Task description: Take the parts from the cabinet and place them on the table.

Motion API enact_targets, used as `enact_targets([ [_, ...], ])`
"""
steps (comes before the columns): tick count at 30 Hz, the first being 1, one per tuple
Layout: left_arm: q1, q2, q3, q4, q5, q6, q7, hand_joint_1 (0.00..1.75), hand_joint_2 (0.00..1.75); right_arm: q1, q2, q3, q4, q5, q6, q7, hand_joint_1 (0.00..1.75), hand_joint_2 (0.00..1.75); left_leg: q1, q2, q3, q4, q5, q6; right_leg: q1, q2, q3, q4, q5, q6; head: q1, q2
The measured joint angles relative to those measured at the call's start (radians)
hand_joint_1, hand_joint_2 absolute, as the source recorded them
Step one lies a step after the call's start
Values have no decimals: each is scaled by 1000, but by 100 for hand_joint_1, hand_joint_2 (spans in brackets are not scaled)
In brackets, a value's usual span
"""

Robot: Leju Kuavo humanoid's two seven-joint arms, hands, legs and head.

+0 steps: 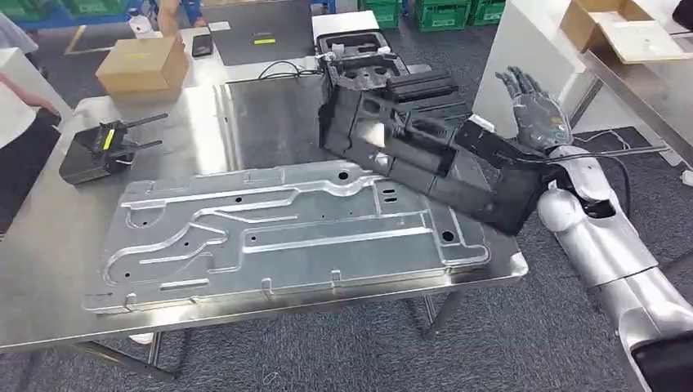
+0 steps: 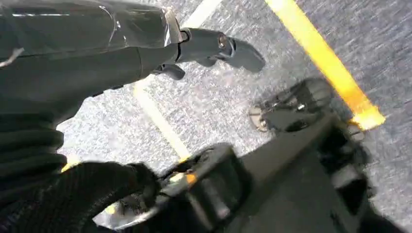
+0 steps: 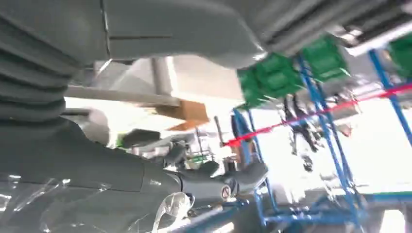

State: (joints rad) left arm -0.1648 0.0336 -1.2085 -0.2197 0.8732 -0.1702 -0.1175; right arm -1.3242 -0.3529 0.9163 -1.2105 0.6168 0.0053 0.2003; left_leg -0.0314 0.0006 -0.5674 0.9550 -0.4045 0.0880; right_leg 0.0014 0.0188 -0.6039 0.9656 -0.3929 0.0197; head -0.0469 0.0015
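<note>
Setting: grey carpeted workshop floor with a stainless steel table [image 1: 49, 269] in front of the robot and green crates [image 1: 441, 12] along the far wall.
Metal part: a large stamped sheet-metal panel [image 1: 286, 237] lies flat across the near half of the table, reaching almost to its right edge.
Black part: a long black moulded plastic part [image 1: 425, 147] rests tilted on the table's right side, its near end overlapping the panel's far right corner and its lower end jutting past the table edge.
Right hand: the right hand [image 1: 535, 106] is raised just right of the black part, fingers spread and upright, grasping nothing; its forearm runs alongside the part's overhanging end, and whether they touch cannot be told.
Left hand: the left hand [image 2: 214, 46] hangs over the floor beside a yellow floor line [image 2: 330, 63], fingers loosely extended with nothing in them.
Other items: a cardboard box [image 1: 143, 65] sits at the far left corner of the table, and a black remote controller [image 1: 102, 151] with antennas lies near the left edge.
Person: a person's arm [image 1: 24, 94] shows at the left border.
</note>
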Motion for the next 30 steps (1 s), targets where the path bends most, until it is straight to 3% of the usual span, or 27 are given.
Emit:
enact_targets([
  [1, 2, 2, 0, 0, 0, -7, 0, 0, 0, 2, -3, -2, -18, 0, 0, 0, 0, 0, -2, 0, 0, -1, 1, -2, -1, 0, 0, -1, 1, 2, 0, 0],
  [2, 3, 0, 0, 0, 0, -7, 0, 0, 0, 0, -6, -3, -38, 0, 0, 0, 0, 0, 7, 1, 9, -14, 8, -5, 8, 0, 2, -1, 0, 8, 0, 0],
  [3, 6, -1, -1, 0, 0, -7, 0, 0, 0, 4, -12, -7, -56, 0, 0, 2, 0, 0, 14, 4, 17, -25, 15, -11, 1, -1, 1, 15, -15, 11, 0, 0],
  [4, 7, -1, -1, 0, 0, -7, 0, 0, 0, 2, -15, -10, -73, 0, 0, 2, 0, 0, 16, 4, 18, -27, 15, -9, 2, -3, -24, 67, -53, 18, 1, 0],
  [6, 9, -1, -2, 0, -1, -7, 0, 0, 0, 4, -21, -10, -99, -1, -2, -4, 0, 0, 19, 5, 19, -27, 15, -9, -5, -5, -99, 232, -133, 33, 0, 0],
  [7, 9, -1, -2, 0, -3, -7, 2, 0, 0, 10, -24, -10, -110, -5, -7, -10, 0, 0, 21, 5, 18, -26, 15, -9, -10, -5, -130, 298, -153, 40, 1, 0],
  [8, 11, -1, -2, 0, -4, -7, 5, 0, 0, 18, -25, -10, -122, -13, -13, -21, 0, 0, 23, 5, 19, -26, 15, -10, -14, -7, -142, 323, -154, 46, 1, 0],
  [9, 13, -1, -2, 0, -5, -7, 8, 0, 0, 25, -30, -12, -138, -23, -20, -30, 0, 0, 27, 4, 20, -25, 14, -11, -20, -10, -128, 296, -131, 52, 1, 0],
  [10, 16, -1, -2, 0, -8, -7, 8, 0, 0, 28, -32, -14, -153, -36, -24, -39, 0, 0, 31, 4, 22, -23, 11, -16, -25, -13, -94, 230, -93, 58, 1, 0],
  [12, 19, -1, -2, 0, -14, -7, 8, 0, 0, 37, -39, -25, -198, -80, -26, -55, 0, 0, 38, 4, 23, -10, -1, -33, -41, -23, 6, 39, -9, 78, 1, 0],
  [13, 20, 5, -2, 2, -15, -7, 7, 0, 0, 44, -48, -35, -224, -109, -26, -61, 0, 0, 32, 4, 18, 0, -9, -44, -38, -16, 21, 9, -24, 79, 1, 0],
  [14, 20, 5, -2, 2, -18, -8, 4, 0, 0, 56, -46, -41, -252, -143, -27, -67, 0, 0, 30, 3, 16, 4, -11, -48, -40, -8, 18, 7, -19, 57, 0, 0],
  [16, 21, 2, -2, 2, -18, -8, -1, 0, 0, 96, -49, -61, -303, -236, -27, -70, 0, 0, 32, 2, 20, -2, -8, -52, -31, -9, 17, 9, -22, 42, 0, 0],
  [18, 22, 2, -2, 2, -14, -10, -8, 0, 0, 126, -51, -82, -364, -299, -29, -60, 0, 0, 38, 2, 12, 11, -22, -61, -36, -9, 19, 7, -18, 26, 0, 0],
  [19, 21, 0, -2, 2, -12, -16, -14, 0, 0, 139, -53, -95, -391, -303, -34, -43, 0, 0, 39, 2, -5, 53, -52, -65, -36, -9, 19, 7, -18, 20, -3, 0],
  [21, 22, 0, -2, 2, -5, -18, -20, 0, 0, 173, -64, -122, -458, -293, -52, -5, 0, 0, 41, 2, -80, 225, -134, -72, -35, -8, 19, 7, -20, 15, -3, 0],
  [22, 22, 0, -1, 2, 3, -18, -24, 0, 0, 198, -74, -135, -489, -290, -62, 8, 0, 0, 41, 1, -119, 307, -162, -73, -34, -8, 19, 7, -20, 14, -3, 0],
  [23, 23, 0, 1, 2, 10, -18, -28, 0, 0, 225, -85, -149, -522, -290, -73, 22, 0, 0, 41, 1, -141, 348, -166, -72, -33, -8, 20, 7, -21, 13, -2, 0],
  [24, 26, 0, 4, 2, 16, -18, -34, 0, 0, 256, -98, -165, -557, -296, -82, 32, 0, 0, 41, 1, -139, 337, -151, -69, -32, -8, 22, 7, -22, 13, -3, 0],
  [25, 29, 0, 5, 2, 19, -18, -36, 0, 0, 285, -109, -183, -589, -306, -87, 40, 0, 0, 41, 1, -113, 281, -118, -65, -31, -7, 24, 7, -23, 12, -3, 0],
  [27, 33, 0, 6, 2, 20, -18, -36, 0, 0, 330, -129, -217, -640, -334, -94, 50, 0, 0, 41, 0, -25, 95, -31, -53, -31, -1, 29, 7, -25, 14, -3, 0],
  [28, 34, 0, 6, 2, 23, -18, -36, 0, 0, 359, -142, -237, -669, -364, -100, 51, 0, 0, 40, -1, 12, 11, -13, -49, -32, 0, 33, 7, -26, 17, -3, 0],
  [29, 37, 0, 8, 2, 25, -18, -35, 0, 0, 400, -153, -261, -704, -401, -107, 49, 0, 0, 34, -3, 21, 15, -26, -51, -29, 0, 36, -4, -25, 22, -3, 0],
  [30, 40, 0, 11, 2, 28, -18, -35, 0, 0, 441, -166, -283, -734, -442, -113, 45, 0, 0, 30, -4, 23, -2, -21, -50, -28, 0, 37, -3, -26, 27, -3, 0],
])
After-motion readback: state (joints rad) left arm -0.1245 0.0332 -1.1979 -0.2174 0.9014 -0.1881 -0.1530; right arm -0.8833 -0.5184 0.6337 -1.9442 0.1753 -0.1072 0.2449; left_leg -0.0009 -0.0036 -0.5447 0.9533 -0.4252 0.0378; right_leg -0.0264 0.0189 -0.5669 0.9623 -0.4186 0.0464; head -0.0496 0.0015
